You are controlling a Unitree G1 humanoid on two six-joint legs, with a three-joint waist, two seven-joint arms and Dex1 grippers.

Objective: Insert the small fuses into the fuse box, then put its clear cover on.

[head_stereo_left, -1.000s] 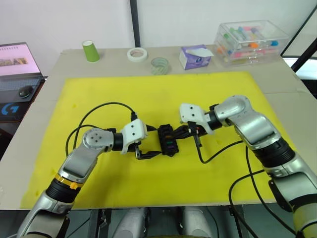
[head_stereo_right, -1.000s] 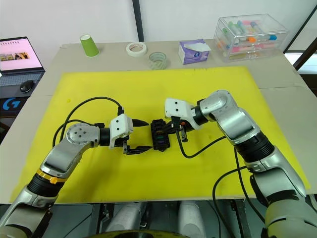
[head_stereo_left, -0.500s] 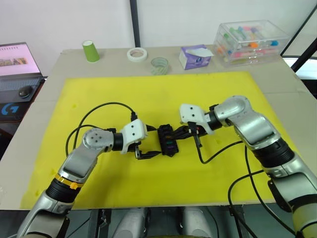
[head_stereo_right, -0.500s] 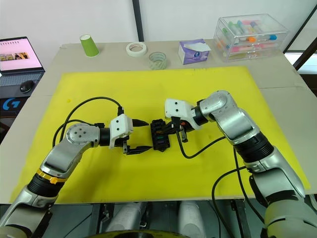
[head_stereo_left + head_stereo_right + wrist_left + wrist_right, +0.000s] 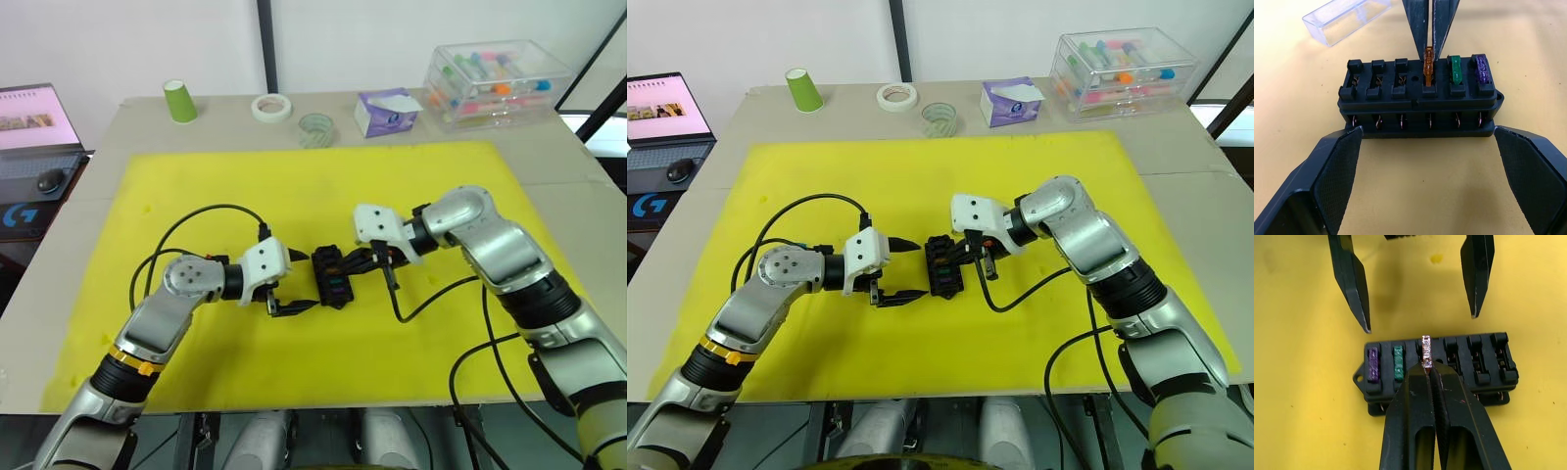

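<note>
While right tool [image 5: 1428,366] pinches orange fuse [image 5: 1427,67] | fuse box [image 5: 1418,100]: green, purple seated

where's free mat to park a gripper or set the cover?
Bare yellow mat runs between the fuse box and the tape rolls, plus its near strip. It's crowded at the box: left gripper open beside it, right gripper shut on an orange fuse.
</note>
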